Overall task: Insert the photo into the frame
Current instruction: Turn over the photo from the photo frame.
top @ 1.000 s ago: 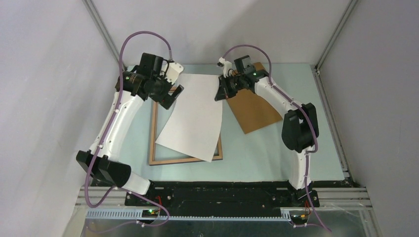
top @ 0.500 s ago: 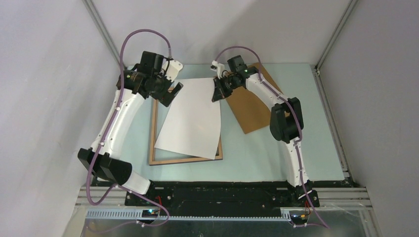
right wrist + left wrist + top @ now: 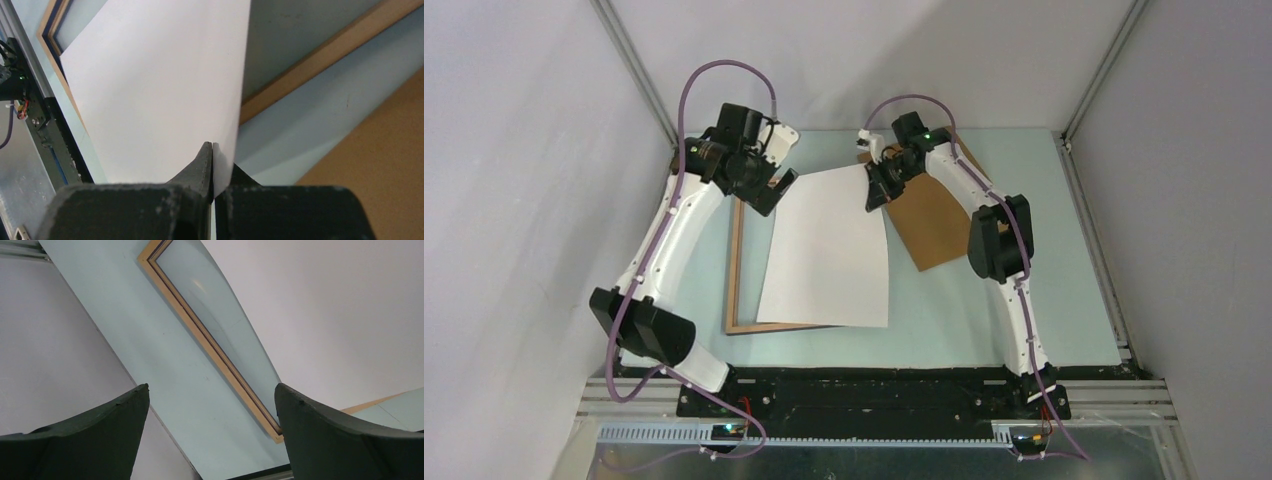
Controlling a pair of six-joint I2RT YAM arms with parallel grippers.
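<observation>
While the right claw [image 3: 212, 150] is pressed together on the far right corner of the photo [image 3: 829, 250], the sheet hangs over the frame [image 3: 736, 270] with its plain white back up. Wrist view: thin paper edge sits between the two black fingers, and that corner is lifted off the desk [image 3: 984, 310], with a wood-coloured rail visible underneath and beside it. The photo covers most of the frame. Only the left rail and the left part of the near rail show from above; the right rail is hidden under the sheet. The sheet is slightly skewed to the rails, its near left corner closer to the left rail than its far left corner. Whether its near edge sits inside the frame or on top of the rail, cannot tell. The left claw [image 3: 776, 180] is spread wide and holds nothing, poised above the far left corner of the frame, just beside the photo's far left corner. Its wrist view looks down on the left rail, the clear pane and the bowed white sheet. A brown backing board [image 3: 939, 225] lies flat on the desk to the right of the frame, partly under the right arm.
</observation>
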